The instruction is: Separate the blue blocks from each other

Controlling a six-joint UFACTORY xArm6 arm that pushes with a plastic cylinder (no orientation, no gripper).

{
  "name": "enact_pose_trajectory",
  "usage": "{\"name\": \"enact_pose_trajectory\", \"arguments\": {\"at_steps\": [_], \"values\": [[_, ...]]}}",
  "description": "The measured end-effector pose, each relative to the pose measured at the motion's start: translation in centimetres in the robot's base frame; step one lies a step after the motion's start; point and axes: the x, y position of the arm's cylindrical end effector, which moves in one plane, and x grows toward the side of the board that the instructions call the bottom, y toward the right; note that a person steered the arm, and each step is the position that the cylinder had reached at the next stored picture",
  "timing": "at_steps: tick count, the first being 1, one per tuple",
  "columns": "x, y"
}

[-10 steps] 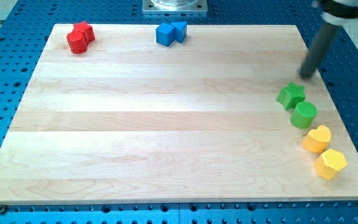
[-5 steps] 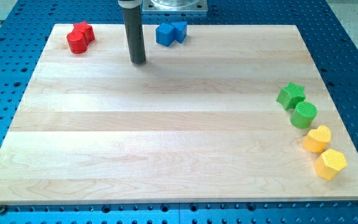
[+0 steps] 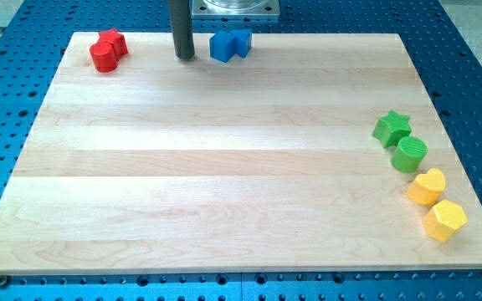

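Two blue blocks touch each other near the top edge of the wooden board (image 3: pixel 224 167): a larger blue block (image 3: pixel 222 47) on the left and a smaller blue block (image 3: pixel 242 40) on its right. My tip (image 3: pixel 185 57) rests on the board just left of the larger blue block, with a small gap between them. The dark rod rises straight up out of the view's top.
Two red blocks (image 3: pixel 107 50) touch at the top left corner. At the right edge sit a green star (image 3: pixel 392 128), a green cylinder (image 3: pixel 409 155), a yellow heart-like block (image 3: pixel 428 186) and a yellow hexagon (image 3: pixel 445 220). A metal mount (image 3: pixel 235 7) stands beyond the top edge.
My tip swept from the right side near the green star across to the top middle, then moved up toward the top edge, level with the blue blocks. No block has moved.
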Motion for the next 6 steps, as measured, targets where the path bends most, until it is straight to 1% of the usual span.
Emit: {"name": "enact_pose_trajectory", "arguments": {"at_steps": [1, 2, 4, 6], "values": [[-0.2, 4.5], [2.3, 9.2], [0.1, 6.0], [-1.6, 8.7]]}}
